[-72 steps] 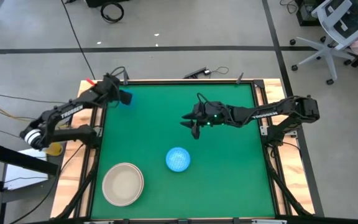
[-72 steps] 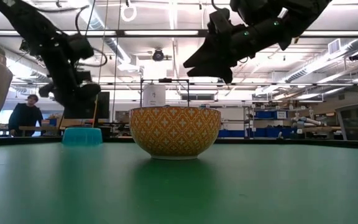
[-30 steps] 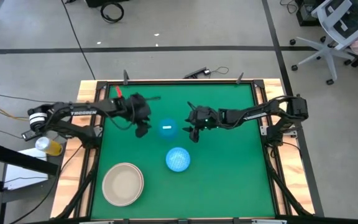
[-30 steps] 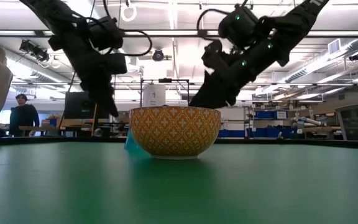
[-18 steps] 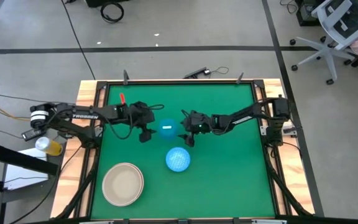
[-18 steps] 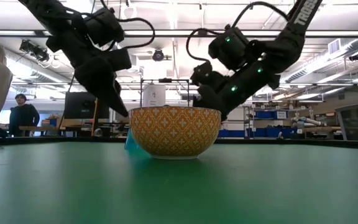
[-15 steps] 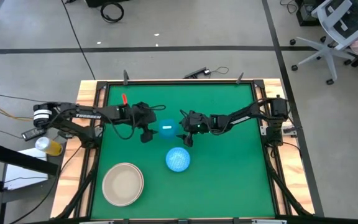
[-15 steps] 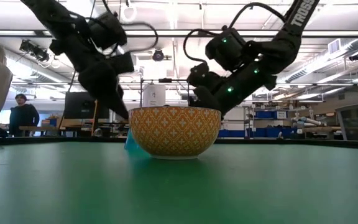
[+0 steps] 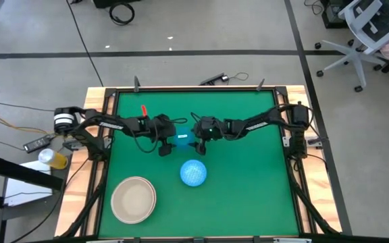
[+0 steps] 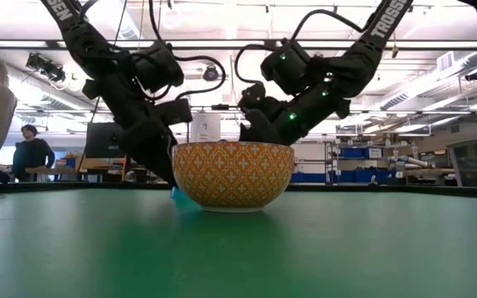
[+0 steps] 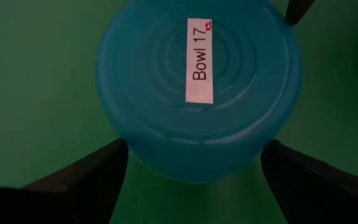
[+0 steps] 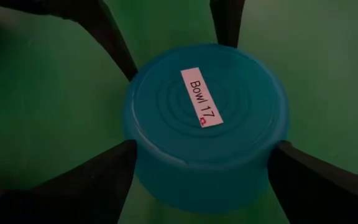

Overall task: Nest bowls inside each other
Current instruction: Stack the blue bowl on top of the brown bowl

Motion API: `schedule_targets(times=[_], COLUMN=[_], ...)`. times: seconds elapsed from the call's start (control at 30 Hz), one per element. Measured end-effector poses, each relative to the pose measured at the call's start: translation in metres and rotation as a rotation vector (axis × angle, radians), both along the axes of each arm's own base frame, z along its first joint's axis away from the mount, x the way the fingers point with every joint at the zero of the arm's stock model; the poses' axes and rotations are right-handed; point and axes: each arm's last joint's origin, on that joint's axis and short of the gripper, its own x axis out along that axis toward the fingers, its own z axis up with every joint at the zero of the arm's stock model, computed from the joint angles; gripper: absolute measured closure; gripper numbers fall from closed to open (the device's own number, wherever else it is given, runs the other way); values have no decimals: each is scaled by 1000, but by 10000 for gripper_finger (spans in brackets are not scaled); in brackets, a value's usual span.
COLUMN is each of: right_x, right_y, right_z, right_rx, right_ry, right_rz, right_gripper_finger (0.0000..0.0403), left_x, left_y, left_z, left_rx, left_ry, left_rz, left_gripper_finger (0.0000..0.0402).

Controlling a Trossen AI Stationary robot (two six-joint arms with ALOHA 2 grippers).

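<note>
A small blue bowl (image 9: 183, 140) labelled "Bowl 17" (image 11: 199, 59) lies upside down, rim on the green mat, mid-table. My left gripper (image 9: 173, 141) reaches it from the table's left and my right gripper (image 9: 193, 138) from the right. Both are open, and each has one finger on either side of the bowl (image 12: 204, 124). Nearer the front stands a bowl that is pale speckled blue inside (image 9: 193, 173) and orange-patterned outside (image 10: 233, 174). It hides most of the small bowl in the low view. A cream-beige bowl (image 9: 134, 199) stands upright at the front left. My left gripper has its fingers (image 11: 107, 171) close against the upturned bowl's side wall, slanting down from the table's left; I cannot tell whether they touch it. My right gripper has its fingers (image 12: 114, 171) flanking the same wall from the right; I cannot tell whether they touch either.
The two grippers face each other across the small bowl, fingertips close together (image 12: 114, 43). The table's wooden frame (image 9: 103, 169) runs round the green mat. Open mat lies at the right and at the far side (image 9: 248, 111). A person (image 10: 30, 153) stands in the room beyond.
Both grippers have sunk and closed in on the upturned blue bowl, the left going toward the table's right, the right toward its left, until their fingers flank it. The bowl has moved from the far left to mid-table.
</note>
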Motion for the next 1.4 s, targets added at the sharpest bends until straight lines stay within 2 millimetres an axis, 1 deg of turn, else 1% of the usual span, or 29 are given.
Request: schedule_targets(times=[0.1, 0.2, 0.33, 0.4, 0.53, 0.57, 0.63, 0.7, 0.8, 0.83, 0.97, 1.07, 1.13, 1.2, 1.27, 1.4], right_x=[2, 2, -1, -4, -9, -12, -19, -25, -30, -32, -38, -43, -49, -56, -63, -75], right_y=[-2, -3, 1, 5, 11, 12, 17, 24, 36, 39, 49, 51, 51, 51, 50, 51], right_z=[-6, -5, 10, 22, 63, 70, 78, 85, 107, 111, 119, 126, 124, 122, 120, 102], right_rx=[15, 26, 21, -6, -96, -111, -108, -102, -113, -119, -161, -202, -207, -193, -151, -49], right_ry=[18, 14, -4, -13, -92, -92, -64, -49, -119, -127, -123, -116, -58, 7, 72, 237], right_rz=[6, 7, 26, 31, 8, 4, 18, 40, 83, 93, 90, 46, 8, -44, -93, -167], right_gripper_finger=[49, 51, 54, 54, 55, 55, 55, 55, 55, 55, 55, 55, 55, 55, 55, 55], left_x=[1, 2, 6, 7, 9, 10, 13, 15, 21, 23, 27, 29, 29, 28, 27, 23], left_y=[0, -1, -2, -3, -8, -10, -15, -23, -41, -47, -68, -73, -72, -69, -64, -54], left_z=[-3, -3, 6, 15, 34, 38, 49, 56, 66, 70, 80, 86, 85, 83, 79, 64], left_rx=[0, 3, 36, 63, 125, 141, 170, 200, 275, 311, 440, 511, 518, 480, 407, 256], left_ry=[4, 1, -16, -31, -104, -129, -194, -239, -340, -382, -487, -538, -524, -502, -464, -351], left_rz=[-3, -9, -23, -29, -60, -79, -115, -158, -250, -293, -418, -400, -372, -319, -264, -175], left_gripper_finger=[42, 45, 62, 72, 90, 94, 102, 110, 124, 129, 148, 162, 169, 174, 178, 180])
